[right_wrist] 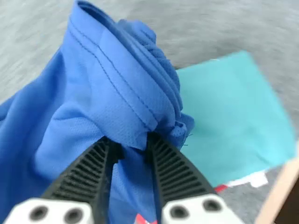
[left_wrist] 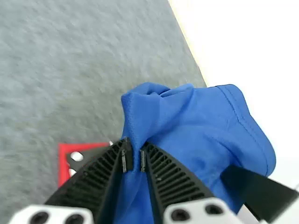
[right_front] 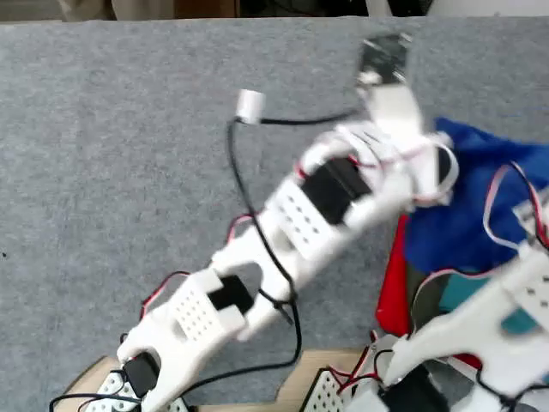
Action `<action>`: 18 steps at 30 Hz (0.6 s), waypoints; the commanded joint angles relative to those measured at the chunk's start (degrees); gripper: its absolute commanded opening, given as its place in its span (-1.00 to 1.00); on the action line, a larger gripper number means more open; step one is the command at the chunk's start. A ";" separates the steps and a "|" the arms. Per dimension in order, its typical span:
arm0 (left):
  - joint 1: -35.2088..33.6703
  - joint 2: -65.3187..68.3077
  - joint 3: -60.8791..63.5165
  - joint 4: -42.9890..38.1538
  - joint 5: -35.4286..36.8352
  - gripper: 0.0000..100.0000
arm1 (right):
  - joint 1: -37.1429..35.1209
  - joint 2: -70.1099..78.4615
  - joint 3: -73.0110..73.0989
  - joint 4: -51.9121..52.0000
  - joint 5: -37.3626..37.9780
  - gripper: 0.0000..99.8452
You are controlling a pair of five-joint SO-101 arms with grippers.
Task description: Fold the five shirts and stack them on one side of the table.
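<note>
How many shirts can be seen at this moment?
3. Blue shirt, pinched by left gripper and right gripper; red shirt partly under it; teal shirt beside the red. More may be hidden beneath.

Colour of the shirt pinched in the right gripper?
It's a plain blue fabric shirt, clearest in the right wrist view.

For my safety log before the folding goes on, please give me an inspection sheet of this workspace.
surface: grey fuzzy table cover, flat.
job's things: bunched blue fabric shirt over a flat red shirt and a teal shirt.
clutter: nothing seen.
grippers: left gripper and right gripper each shut on the blue shirt.
cables: thin black cable with small white plug runs along the left arm.
surroundings: pale wooden board under the arm bases.
</note>
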 commanded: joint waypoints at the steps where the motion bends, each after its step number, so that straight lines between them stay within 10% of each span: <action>1: 3.52 -2.07 3.69 -4.92 0.00 -0.97 | 7.43 -4.44 5.85 -4.75 3.60 -0.99; 11: 7.38 -2.07 11.43 -12.04 0.00 -0.96 | 16.31 -9.27 18.33 -13.01 9.93 -0.95; 18: 6.51 -2.07 11.69 -11.52 0.00 -0.74 | 16.66 -9.45 22.81 -12.92 9.93 -0.14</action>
